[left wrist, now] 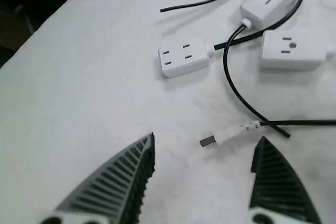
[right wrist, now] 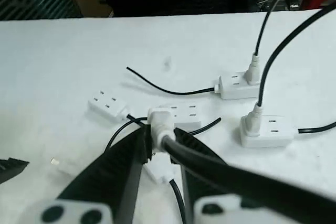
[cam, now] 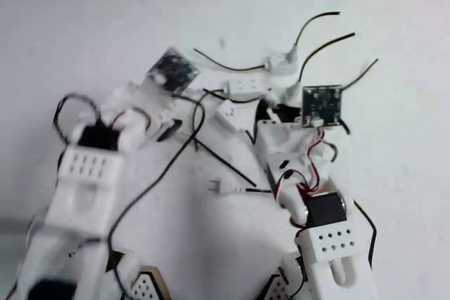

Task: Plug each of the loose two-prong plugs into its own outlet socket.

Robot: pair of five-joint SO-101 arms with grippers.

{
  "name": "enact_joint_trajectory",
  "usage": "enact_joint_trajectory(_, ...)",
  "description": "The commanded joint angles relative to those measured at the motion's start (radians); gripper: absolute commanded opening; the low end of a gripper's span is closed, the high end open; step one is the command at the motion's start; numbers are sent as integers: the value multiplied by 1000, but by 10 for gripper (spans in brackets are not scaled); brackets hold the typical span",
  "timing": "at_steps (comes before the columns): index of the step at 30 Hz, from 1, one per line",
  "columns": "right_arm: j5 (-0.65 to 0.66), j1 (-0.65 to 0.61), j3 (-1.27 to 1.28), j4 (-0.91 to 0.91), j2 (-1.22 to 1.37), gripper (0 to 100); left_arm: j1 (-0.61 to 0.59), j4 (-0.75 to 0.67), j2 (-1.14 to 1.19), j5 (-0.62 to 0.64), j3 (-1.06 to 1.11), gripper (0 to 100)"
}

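Observation:
My left gripper point(left wrist: 206, 150) is open low over the table, and a loose white two-prong plug point(left wrist: 226, 135) on a black cord lies between and just beyond its fingertips. Past it sit three white outlet blocks point(left wrist: 184, 59). My right gripper point(right wrist: 160, 137) is shut on another white plug point(right wrist: 157, 124) with a thick black cord, held right at a white outlet point(right wrist: 184, 113). In the high view the right gripper point(cam: 266, 114) is among the outlets and the left gripper point(cam: 169, 128) is to their left. The loose plug lies between the arms.
Two outlets point(right wrist: 236, 85) at the back hold plugged-in cords that rise off the table. Black cords point(cam: 186, 142) cross the table between the arms. A small outlet point(right wrist: 107, 103) sits to one side. The white table's point(cam: 84, 40) far left is bare.

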Motion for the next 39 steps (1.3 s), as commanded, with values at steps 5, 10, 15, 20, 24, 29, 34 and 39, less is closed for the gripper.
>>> enact_joint_trajectory(5,-15,44,-9,-31,-18,17,-10,-15,492,-384,-454,298)
enact_joint_trajectory(10,-15,47,-9,-30,-18,17,-4,80,700,-548,-700,296)
enact_joint_trajectory(15,-15,42,-11,-24,-18,17,-7,193,921,-651,-979,297)
enact_joint_trajectory(20,-11,42,-11,-24,-18,17,-10,359,1109,-750,-1249,297)
enact_joint_trajectory(24,-11,39,-14,-24,-18,17,-10,430,1237,-789,-1435,295)
enact_joint_trajectory(29,-9,-19,-14,2,-18,17,-4,480,1382,-822,-1623,295)
enact_joint_trajectory(34,-9,-28,-14,7,-18,17,5,534,1501,-847,-1772,295)
enact_joint_trajectory(39,-8,-28,-14,7,-18,17,8,543,1604,-848,-1883,295)
